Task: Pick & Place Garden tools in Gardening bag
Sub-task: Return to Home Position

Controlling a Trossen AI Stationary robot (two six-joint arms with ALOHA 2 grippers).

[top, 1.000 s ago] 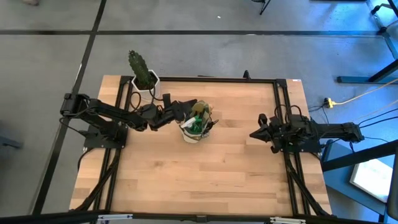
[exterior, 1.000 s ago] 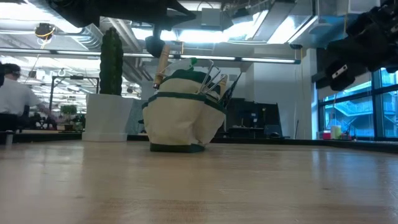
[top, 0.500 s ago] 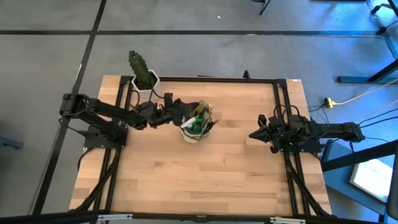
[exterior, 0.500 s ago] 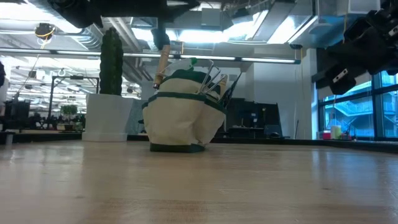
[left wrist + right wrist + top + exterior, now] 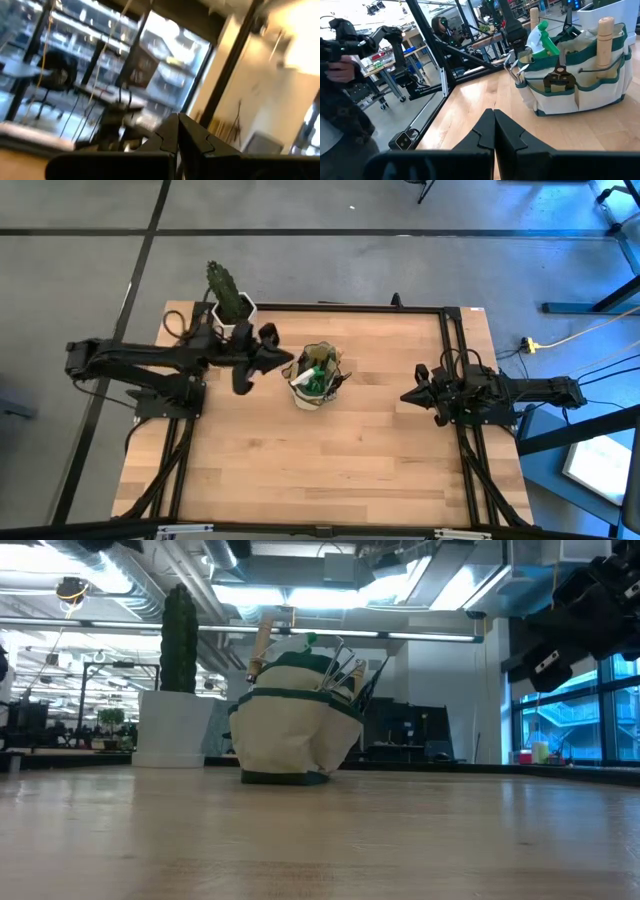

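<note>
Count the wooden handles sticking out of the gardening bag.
2. One wooden handle stands in an outer pocket of the gardening bag; the other rises behind the green sprayer. More may be hidden inside.

A pale wooden table (image 5: 330, 460) in a black frame lay beneath my jaws, and around it spread a grey concrete floor (image 5: 350, 270) crossed by dark lines (image 5: 300, 232). Ahead of my left jaws I saw tall windows (image 5: 165, 50) full of daylight, a dark office chair (image 5: 57, 75) and a pale wall (image 5: 270, 95) past a black post (image 5: 235, 60). Ahead of my right jaws, beyond the table's edge, stood black frame bars (image 5: 427, 50) and cluttered workbenches (image 5: 385, 62), while strip lights (image 5: 330, 595) ran overhead and large panes (image 5: 565, 725) glowed on my right jaws' side of the room.
</note>
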